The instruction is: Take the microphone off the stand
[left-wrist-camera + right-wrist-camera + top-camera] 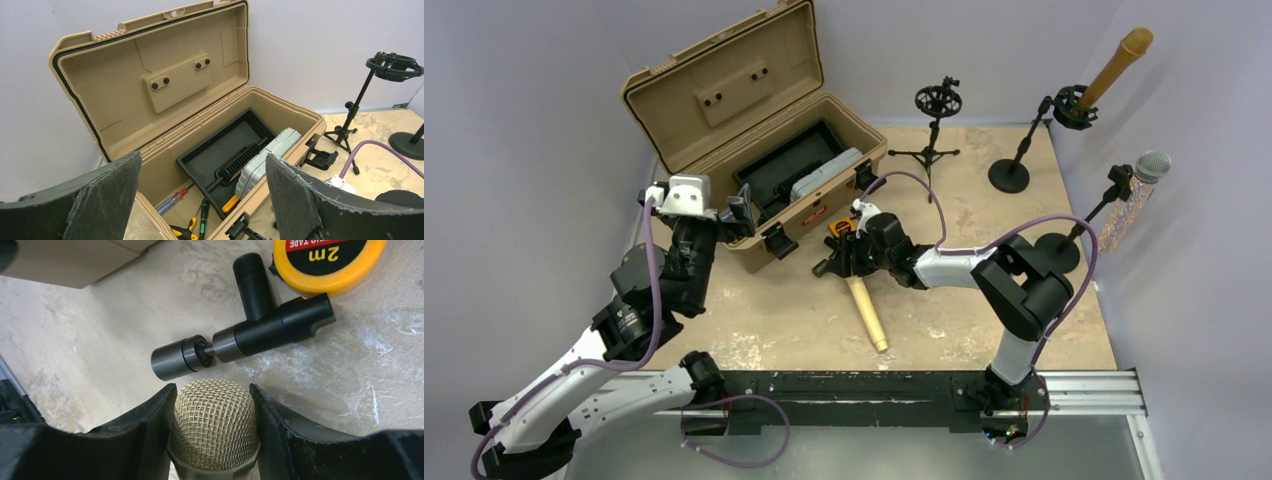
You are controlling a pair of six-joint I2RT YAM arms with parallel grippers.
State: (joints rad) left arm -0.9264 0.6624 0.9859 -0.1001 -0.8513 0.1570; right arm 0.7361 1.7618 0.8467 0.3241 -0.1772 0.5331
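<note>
A gold microphone (867, 315) lies on the table, its tan handle pointing toward the near edge. My right gripper (849, 262) is shut on its mesh head (214, 425), with a finger pressed against each side. At the back stands a tripod stand (937, 105) with an empty shock mount. Two other stands on the right each hold a microphone: a tan one (1114, 65) and a silver-headed one (1151, 167). My left gripper (742, 215) hangs open by the toolbox's front left, with nothing between its fingers (295, 195).
An open tan toolbox (714, 95) stands at the back left, with a black tray (220, 145), a grey case and screwdrivers inside. A yellow tape measure (325, 260) and a black cylindrical fitting (250, 335) lie just beyond the microphone's head.
</note>
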